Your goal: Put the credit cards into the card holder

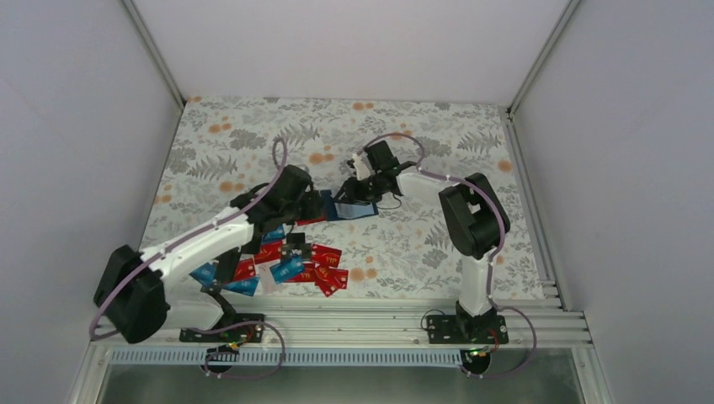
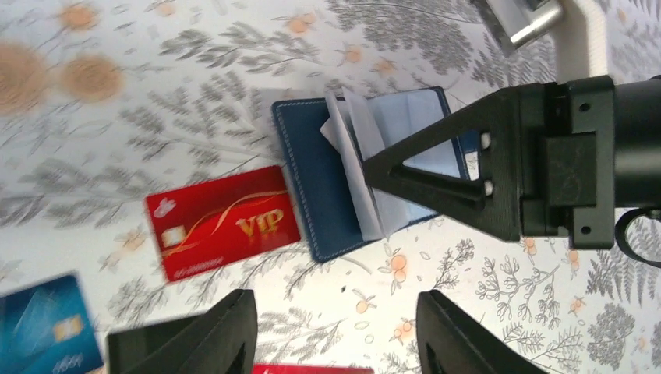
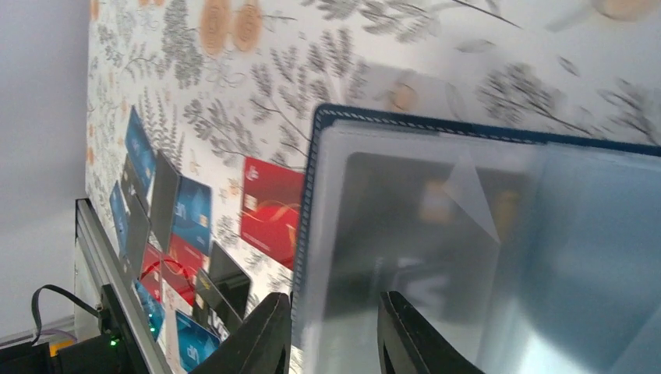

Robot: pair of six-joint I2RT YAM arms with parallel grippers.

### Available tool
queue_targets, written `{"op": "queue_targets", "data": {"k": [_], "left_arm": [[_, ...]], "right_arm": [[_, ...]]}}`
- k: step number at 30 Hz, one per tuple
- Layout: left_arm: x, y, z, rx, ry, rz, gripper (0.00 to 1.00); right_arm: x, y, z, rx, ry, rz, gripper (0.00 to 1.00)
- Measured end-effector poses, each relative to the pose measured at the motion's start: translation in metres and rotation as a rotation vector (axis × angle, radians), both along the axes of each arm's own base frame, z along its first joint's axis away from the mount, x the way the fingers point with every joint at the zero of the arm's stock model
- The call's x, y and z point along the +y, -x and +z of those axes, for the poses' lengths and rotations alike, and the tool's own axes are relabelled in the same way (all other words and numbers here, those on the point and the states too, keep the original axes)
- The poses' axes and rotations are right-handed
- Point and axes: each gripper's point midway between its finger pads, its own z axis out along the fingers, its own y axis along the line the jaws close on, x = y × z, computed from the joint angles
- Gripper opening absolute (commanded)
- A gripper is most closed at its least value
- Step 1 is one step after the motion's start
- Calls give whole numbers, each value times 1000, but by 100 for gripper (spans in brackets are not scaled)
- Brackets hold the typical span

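The card holder (image 1: 354, 210) lies open on the floral cloth, navy cover (image 2: 316, 187) down, with pale clear sleeves (image 3: 436, 234) showing. My right gripper (image 3: 335, 300) is narrowly open; its fingers are inside the holder's left edge, down on the sleeves. It also shows in the left wrist view (image 2: 370, 167). My left gripper (image 2: 335, 300) is half open and empty, hovering just in front of the holder. A red VIP card (image 2: 222, 222) lies beside the holder's left side. Several red, blue, black and white credit cards (image 1: 290, 265) lie scattered nearer the arm bases.
A blue card (image 2: 47, 327) and another red card (image 2: 312, 368) lie close to my left fingers. White walls enclose the table on three sides. A metal rail (image 1: 379, 316) runs along the near edge by the arm bases.
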Motion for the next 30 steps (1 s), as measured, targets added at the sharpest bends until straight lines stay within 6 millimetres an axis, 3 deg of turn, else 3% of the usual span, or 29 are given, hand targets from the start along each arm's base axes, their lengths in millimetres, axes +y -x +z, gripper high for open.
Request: {"op": "queue_targets", "data": {"k": [4,7,15,22,27,30], "left_arm": [[24,17,4,-11,-16,44,76],[37,29,3,-7,-27,64,84],[57,57,-11,38,-46,72,85],[38,82,-28,87,-54,-36,80],[27,103,-54,159,-105,-95,77],[32,116,-67,211,-156,-73,75]], "right_arm": [[18,-4,16,-31,-16,31,44],[22,-8,26,-54,-21,39,46],[11,2,29,-64,12,33,47],[-18,38,36,-92,41,31,47],[-36,75,24,-85,68,52,47],[-37,97,17,-80,73,88,47]]}}
